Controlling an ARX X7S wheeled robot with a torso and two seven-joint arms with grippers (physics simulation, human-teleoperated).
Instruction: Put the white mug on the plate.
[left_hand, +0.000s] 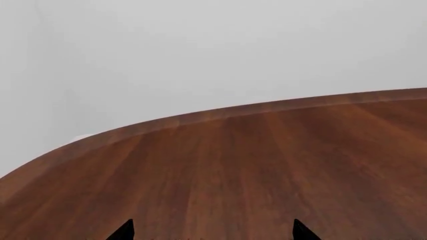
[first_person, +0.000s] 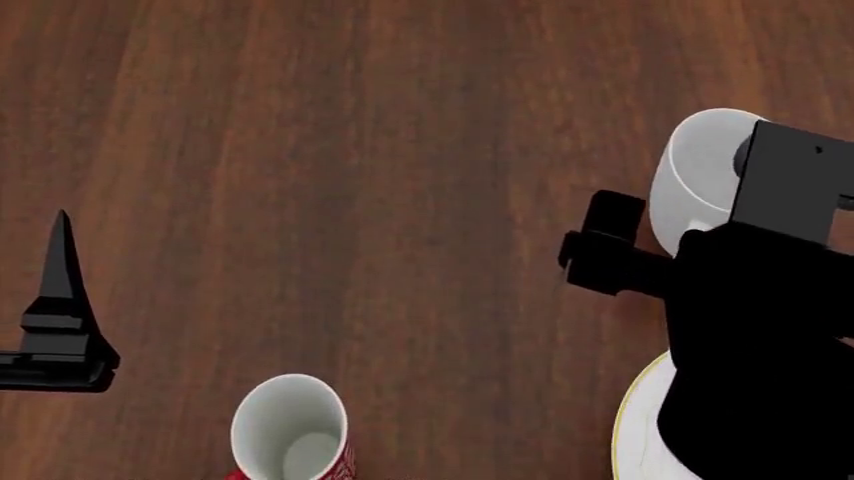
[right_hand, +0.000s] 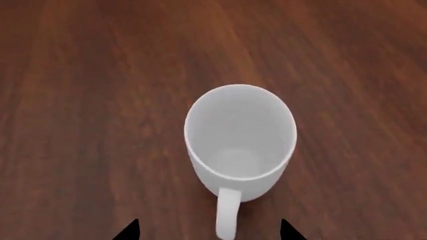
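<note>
Hovering over upright white mug (right_hand: 240, 137), right gripper (right_hand: 209, 231) spread, handle between tips, lined up for grasp.

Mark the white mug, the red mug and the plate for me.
white mug (right_hand: 240, 135): right wrist view, on its inner wall.
red mug (first_person: 288, 430): head view, inside its white interior.
plate (first_person: 641, 425): head view, on its visible left edge.
</note>
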